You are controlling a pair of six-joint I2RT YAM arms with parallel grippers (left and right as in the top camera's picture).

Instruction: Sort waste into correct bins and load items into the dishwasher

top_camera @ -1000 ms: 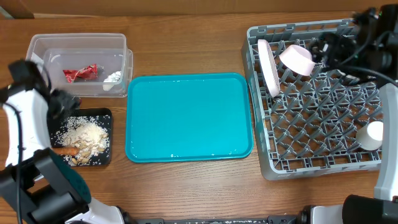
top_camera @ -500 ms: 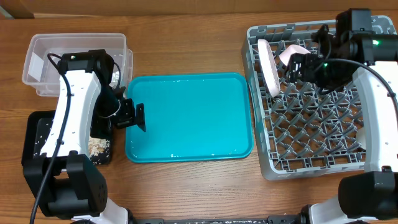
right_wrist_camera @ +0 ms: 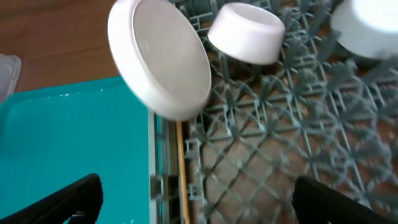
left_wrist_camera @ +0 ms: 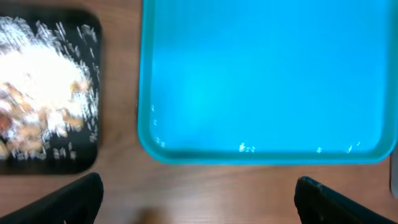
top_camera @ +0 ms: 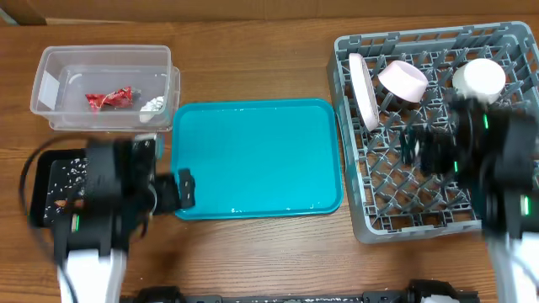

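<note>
The clear tub [top_camera: 59, 71] holds the red wrapper [top_camera: 108, 98] and the white scrap [top_camera: 153, 106]. The black tray [top_camera: 46, 181] holds the crumbs [left_wrist_camera: 43, 93]; the carrot cannot be made out. The grey rack [top_camera: 383, 210] holds the upright white plate [top_camera: 364, 91], the pink bowl [top_camera: 402, 80] and two white cups [top_camera: 479, 77]. A chopstick [right_wrist_camera: 182, 168] lies along the rack's left edge. My left gripper [top_camera: 181, 189] is open and empty between the black tray and the teal tray [top_camera: 257, 160]. My right gripper [top_camera: 417, 151], blurred, is open and empty above the rack.
The teal tray [left_wrist_camera: 267, 74] lies mid-table with a few white specks near its front rim. The plate [right_wrist_camera: 161, 59], pink bowl [right_wrist_camera: 247, 32] and one cup [right_wrist_camera: 367, 22] stand ahead of the right gripper. Bare wood runs along the front.
Both arms have drawn back toward the table's front and show blurred. The left arm has left the tub area. The right arm has left the rack's back, where a white cup now shows.
</note>
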